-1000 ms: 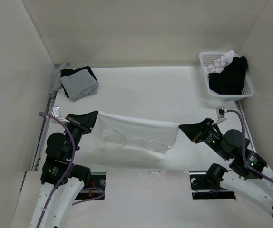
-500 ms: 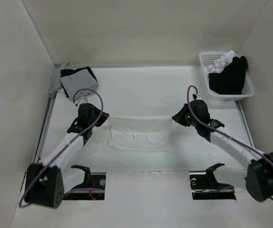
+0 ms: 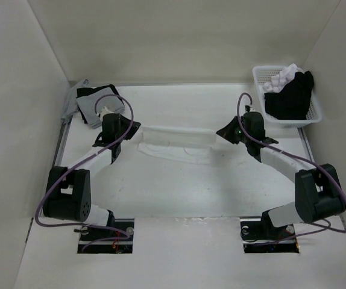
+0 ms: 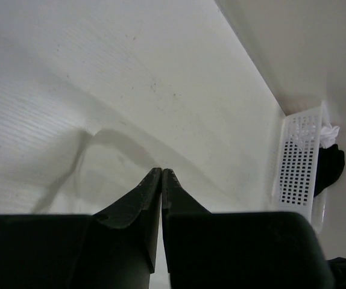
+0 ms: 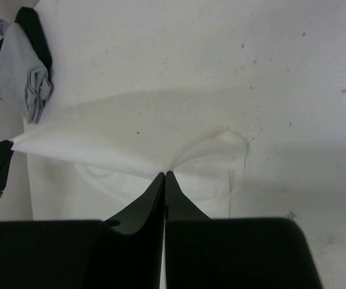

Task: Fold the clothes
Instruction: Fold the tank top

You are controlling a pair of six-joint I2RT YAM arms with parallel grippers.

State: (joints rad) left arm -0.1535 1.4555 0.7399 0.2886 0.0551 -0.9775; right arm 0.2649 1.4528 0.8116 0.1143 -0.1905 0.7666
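Top external view: on the tabletop [image 3: 179, 192], mid-frame, the white cloth [image 3: 176, 138] stretches between your two arms, its upper edge taut and the rest lying flat. The left jaws and right jaws are each pinched shut on one end of that edge. If you move them unevenly, a thin corner could slip free and skew the fold.

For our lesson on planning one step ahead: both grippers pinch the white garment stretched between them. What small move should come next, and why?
Probably lower both together to lay the held edge on the table. The left gripper and right gripper are shut on opposite ends of the white garment; that edge is taut and raised, while the rest lies on the table.
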